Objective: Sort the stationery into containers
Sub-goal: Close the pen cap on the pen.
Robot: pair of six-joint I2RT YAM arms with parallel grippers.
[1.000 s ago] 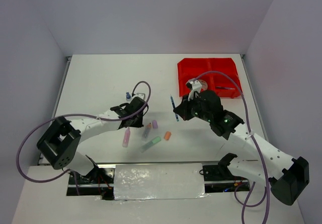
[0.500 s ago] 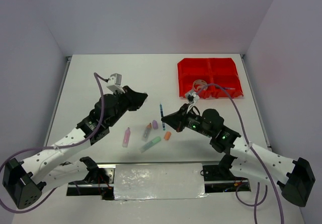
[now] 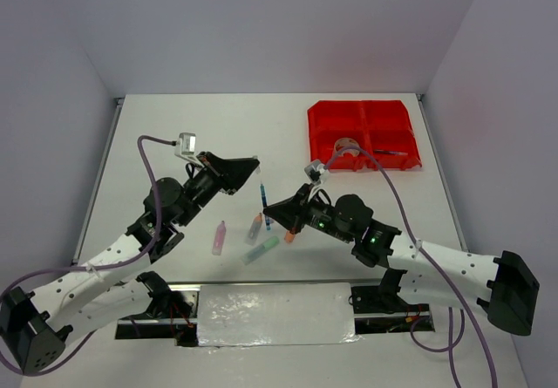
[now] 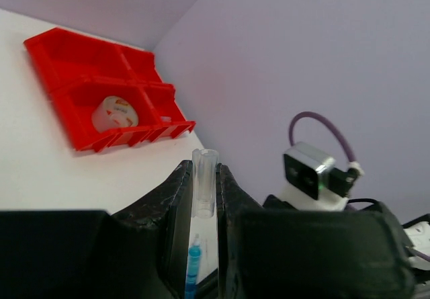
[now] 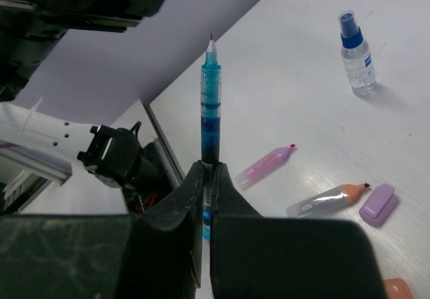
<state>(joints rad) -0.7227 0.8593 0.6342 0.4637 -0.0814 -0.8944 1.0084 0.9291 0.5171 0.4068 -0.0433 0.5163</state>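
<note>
My right gripper (image 5: 210, 168) is shut on a blue pen (image 5: 210, 111), uncapped, its tip pointing away from the jaws. In the top view this pen (image 3: 264, 198) hangs above the table's middle, just ahead of the right gripper (image 3: 279, 210). A clear cap (image 4: 204, 181) is pinched in my shut left gripper (image 4: 204, 171). Seen from above, the left gripper (image 3: 253, 164) hovers just up-left of the pen's tip. The red containers (image 3: 384, 109) sit at the far right, with a tape roll (image 3: 346, 146) and a dark pen (image 3: 390, 153) in their near bins.
On the table below the grippers lie a pink highlighter (image 3: 218, 236), an orange-tipped grey one (image 3: 255, 225), a green one (image 3: 261, 248) and an orange piece (image 3: 289, 235). The right wrist view also shows a purple piece (image 5: 377, 203) and a blue-capped bottle (image 5: 355, 54).
My left arm has risen from the table and turned with the clear cap. The right gripper has carried the blue pen left and nearer, away from the containers, toward the left gripper.
</note>
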